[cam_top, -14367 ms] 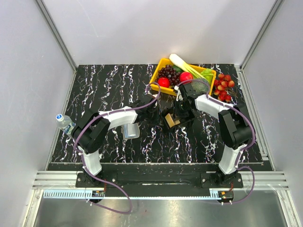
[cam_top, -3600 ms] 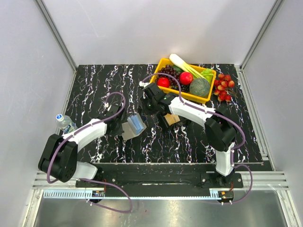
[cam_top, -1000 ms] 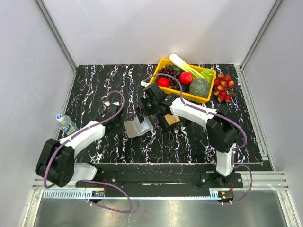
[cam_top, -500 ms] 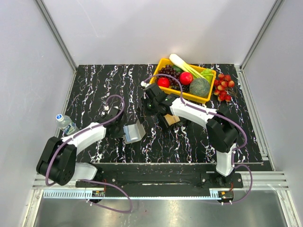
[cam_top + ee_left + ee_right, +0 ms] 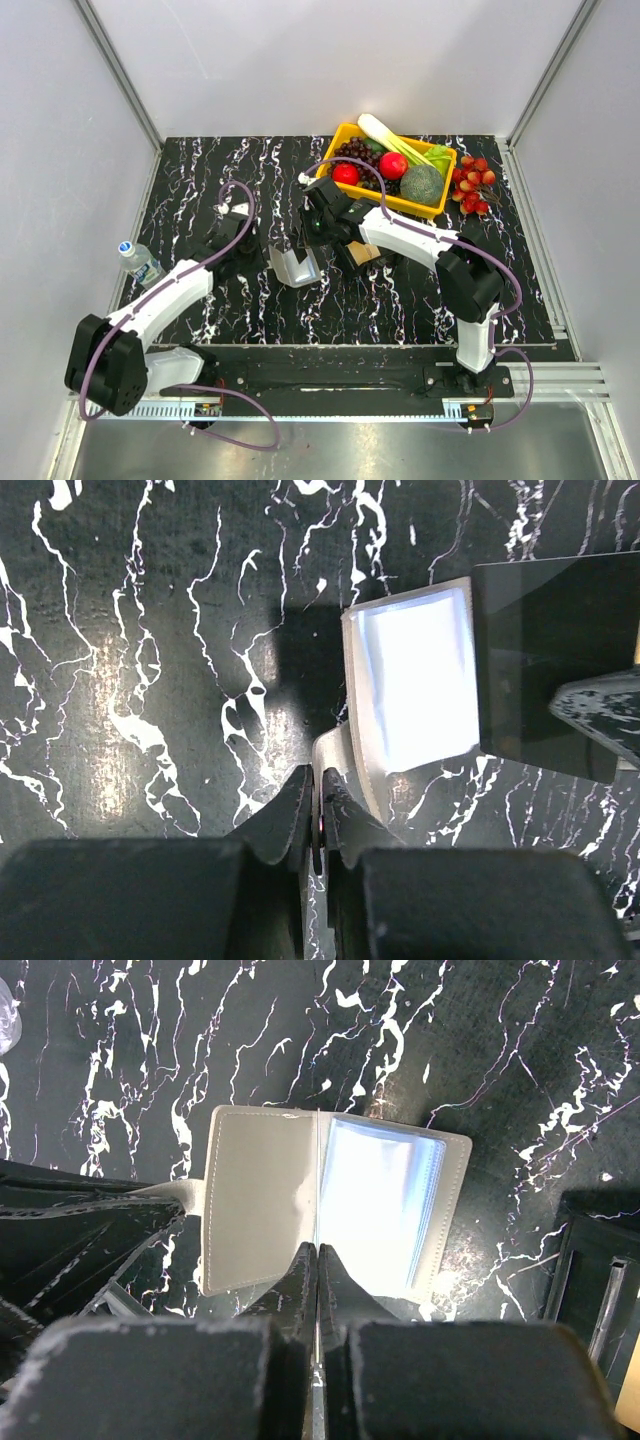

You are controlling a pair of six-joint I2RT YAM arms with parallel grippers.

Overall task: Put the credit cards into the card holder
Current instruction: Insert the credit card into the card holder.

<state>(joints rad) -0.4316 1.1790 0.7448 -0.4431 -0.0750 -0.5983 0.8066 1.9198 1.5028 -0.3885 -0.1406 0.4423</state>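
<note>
The grey card holder (image 5: 262,1198) is held spread open like a book above the black marble table, its pale blue sleeve side (image 5: 382,1200) to the right. In the top view the card holder (image 5: 297,267) sits between both grippers. My left gripper (image 5: 318,780) is shut on the holder's small grey tab (image 5: 332,752). My right gripper (image 5: 318,1250) is shut on a thin credit card, seen edge-on (image 5: 318,1175) over the holder's fold. That card's face (image 5: 540,650) looks dark in the left wrist view. More credit cards (image 5: 361,254) lie by the black tray.
A yellow basket (image 5: 328,165) of fruit and vegetables stands at the back right, with a red berry bunch (image 5: 472,185) beside it. A black tray (image 5: 600,1280) sits just right of the holder. A water bottle (image 5: 138,262) lies at the table's left edge.
My left gripper has pulled the card holder a little right and farther back, under the right gripper. The right gripper has hardly moved.
</note>
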